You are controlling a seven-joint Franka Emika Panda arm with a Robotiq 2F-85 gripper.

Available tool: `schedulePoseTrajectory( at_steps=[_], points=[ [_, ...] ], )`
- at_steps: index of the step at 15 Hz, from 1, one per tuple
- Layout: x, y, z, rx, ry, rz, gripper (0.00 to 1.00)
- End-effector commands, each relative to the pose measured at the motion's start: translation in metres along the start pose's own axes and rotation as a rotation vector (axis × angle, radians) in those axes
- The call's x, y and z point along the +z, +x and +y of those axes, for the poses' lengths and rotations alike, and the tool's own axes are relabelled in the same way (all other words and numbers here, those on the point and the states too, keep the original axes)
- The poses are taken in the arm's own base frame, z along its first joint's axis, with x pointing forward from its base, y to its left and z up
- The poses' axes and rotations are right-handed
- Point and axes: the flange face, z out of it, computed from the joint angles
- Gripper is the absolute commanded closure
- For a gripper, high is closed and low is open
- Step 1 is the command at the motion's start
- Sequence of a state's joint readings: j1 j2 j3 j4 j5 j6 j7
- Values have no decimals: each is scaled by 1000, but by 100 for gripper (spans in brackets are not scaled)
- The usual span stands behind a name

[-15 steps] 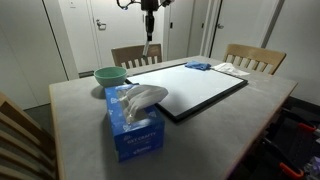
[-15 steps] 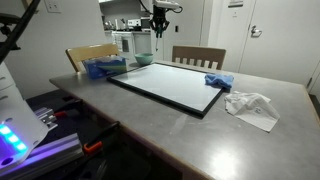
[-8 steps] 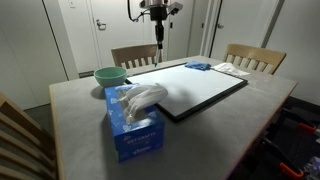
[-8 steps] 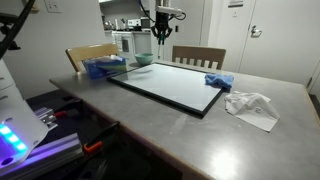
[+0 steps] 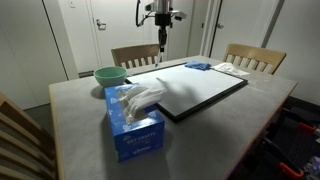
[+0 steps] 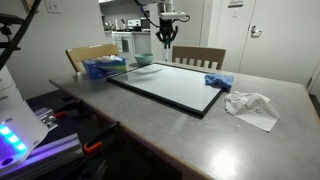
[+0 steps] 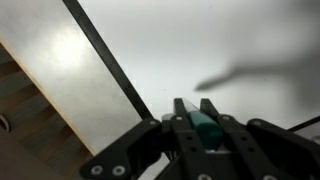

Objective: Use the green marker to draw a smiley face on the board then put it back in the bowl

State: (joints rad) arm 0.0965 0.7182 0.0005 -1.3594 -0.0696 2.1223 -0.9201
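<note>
My gripper (image 5: 162, 38) hangs above the far edge of the board (image 5: 190, 88) and is shut on the green marker (image 5: 162, 48), which points down. In the wrist view the green marker (image 7: 207, 126) sits clamped between the two fingers (image 7: 197, 108), with the white board surface (image 7: 230, 50) and its black frame (image 7: 110, 60) below. The board also shows in an exterior view (image 6: 170, 85), with the gripper (image 6: 167, 32) above its far end. The pale-green bowl (image 5: 110, 75) stands on the table beside the board, also seen in an exterior view (image 6: 144, 60).
A blue tissue box (image 5: 134, 122) stands at the near table corner, also seen in an exterior view (image 6: 103, 67). A blue cloth (image 6: 218, 81) and a crumpled white cloth (image 6: 250, 105) lie by the board. Wooden chairs (image 5: 253, 58) stand around the grey table (image 5: 80, 110).
My gripper with the marker has moved sideways from above the bowl side toward the board's far edge, coming lower.
</note>
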Motion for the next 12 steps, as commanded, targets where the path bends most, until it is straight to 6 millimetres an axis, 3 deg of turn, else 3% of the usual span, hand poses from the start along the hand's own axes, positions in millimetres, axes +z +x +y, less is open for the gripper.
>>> schedulePoseTrajectory(
  at_steps=[1, 8, 9, 12],
  points=[
    [-2, 0, 0, -1, -1, 2, 79],
    [0, 2, -2, -3, 6, 7, 79],
    [4, 8, -6, 9, -3, 4, 95],
    [6, 29, -18, 103, -70, -56, 95]
  ],
)
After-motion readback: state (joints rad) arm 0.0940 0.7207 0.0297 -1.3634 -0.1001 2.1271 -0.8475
